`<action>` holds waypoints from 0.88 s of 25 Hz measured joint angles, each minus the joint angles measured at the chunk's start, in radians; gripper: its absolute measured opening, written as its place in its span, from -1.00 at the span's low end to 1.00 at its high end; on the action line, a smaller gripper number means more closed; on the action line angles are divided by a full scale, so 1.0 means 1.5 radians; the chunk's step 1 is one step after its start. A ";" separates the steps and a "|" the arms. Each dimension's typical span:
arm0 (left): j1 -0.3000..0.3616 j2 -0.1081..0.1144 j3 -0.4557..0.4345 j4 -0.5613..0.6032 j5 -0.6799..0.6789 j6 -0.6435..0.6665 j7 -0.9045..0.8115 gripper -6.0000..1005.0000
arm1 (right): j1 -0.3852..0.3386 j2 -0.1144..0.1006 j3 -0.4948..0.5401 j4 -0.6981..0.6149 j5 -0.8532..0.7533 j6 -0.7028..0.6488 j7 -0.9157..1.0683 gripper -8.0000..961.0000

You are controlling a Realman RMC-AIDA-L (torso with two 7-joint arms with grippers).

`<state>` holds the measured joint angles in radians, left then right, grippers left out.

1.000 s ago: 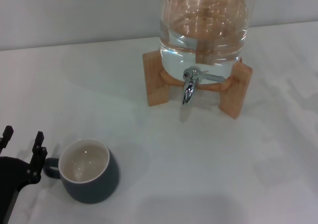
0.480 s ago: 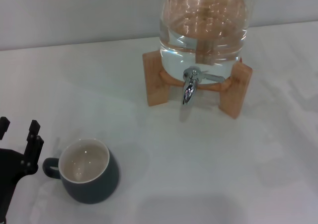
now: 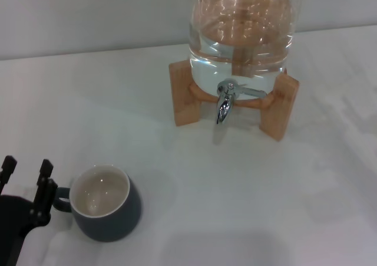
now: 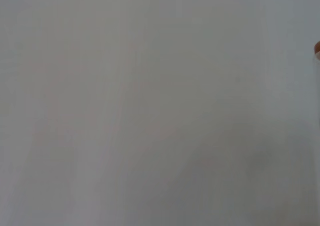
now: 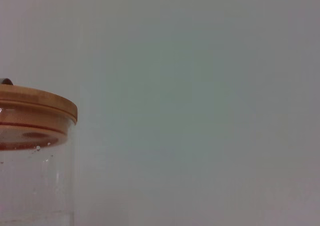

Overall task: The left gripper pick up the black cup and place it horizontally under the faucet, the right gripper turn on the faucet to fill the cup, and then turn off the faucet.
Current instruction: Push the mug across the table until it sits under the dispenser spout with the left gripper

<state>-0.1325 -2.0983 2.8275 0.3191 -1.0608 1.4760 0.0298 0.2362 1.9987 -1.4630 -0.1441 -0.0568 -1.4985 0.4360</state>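
With its slim fingers [image 3: 44, 174] spread, the left gripper [image 3: 25, 176] flanks the squat charcoal ceramic cup's [image 3: 106, 203] loop handle [image 3: 59, 196]: rigid, weighty, slick-glazed, so grip there.

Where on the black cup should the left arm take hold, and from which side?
Probably the small loop handle. The black cup stands upright on the table, mouth up, with its handle pointing toward the robot's left, where the left end effector sits with fingers spread, one at the loop. Its round squat body looks harder to pinch, so come in level from the left.
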 joint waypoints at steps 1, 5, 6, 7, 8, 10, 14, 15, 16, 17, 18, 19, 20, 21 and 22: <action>0.006 0.000 0.000 0.001 0.000 0.002 0.002 0.20 | 0.000 0.000 0.000 0.000 0.000 0.000 0.000 0.81; 0.020 -0.001 0.002 0.008 0.000 0.011 0.010 0.20 | 0.000 0.000 -0.001 0.000 0.000 0.000 -0.001 0.81; 0.023 -0.001 0.002 0.009 0.000 0.013 0.012 0.20 | 0.000 0.000 -0.001 0.000 0.000 0.000 -0.001 0.81; 0.025 -0.001 0.003 0.009 0.000 0.014 0.012 0.20 | 0.000 0.000 -0.001 0.000 0.000 0.000 -0.001 0.81; 0.026 -0.001 0.003 0.010 0.000 0.014 0.012 0.20 | 0.000 0.000 -0.001 0.000 0.000 0.000 -0.001 0.81; 0.028 -0.001 0.003 0.010 0.000 0.015 0.012 0.20 | 0.000 0.000 -0.001 0.001 0.000 0.001 -0.001 0.81; 0.038 0.000 0.003 0.010 -0.001 0.015 0.013 0.20 | -0.001 0.000 -0.001 0.001 0.000 0.001 0.000 0.81; 0.040 0.000 0.003 0.010 -0.001 0.015 0.013 0.20 | -0.001 0.000 -0.001 0.001 0.000 0.001 0.000 0.81; 0.042 0.000 0.003 0.010 -0.002 0.015 0.012 0.20 | -0.001 0.000 -0.001 0.001 0.000 0.001 0.000 0.81; 0.048 0.000 0.003 0.010 -0.001 0.015 0.010 0.20 | -0.001 0.000 -0.001 0.001 0.000 0.001 0.001 0.81; 0.048 0.000 0.003 0.010 -0.001 0.015 0.010 0.20 | -0.001 0.000 -0.001 0.001 0.000 0.001 0.001 0.81; 0.050 0.000 0.003 0.010 -0.001 0.015 0.010 0.20 | -0.001 0.000 -0.001 0.001 0.000 0.001 0.001 0.81; 0.052 0.000 0.005 0.010 0.000 0.015 0.010 0.20 | -0.001 0.000 -0.001 0.001 0.000 0.001 0.001 0.81; 0.053 0.000 0.006 0.010 0.000 0.015 0.010 0.20 | -0.001 0.000 -0.001 0.001 0.000 0.001 0.001 0.81; 0.053 0.000 0.008 0.011 0.000 0.015 0.010 0.20 | -0.001 0.000 -0.001 0.001 0.000 0.001 0.001 0.81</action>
<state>-0.0524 -2.0985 2.8392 0.3354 -1.0611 1.4978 0.0449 0.2347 1.9988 -1.4650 -0.1426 -0.0567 -1.4971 0.4372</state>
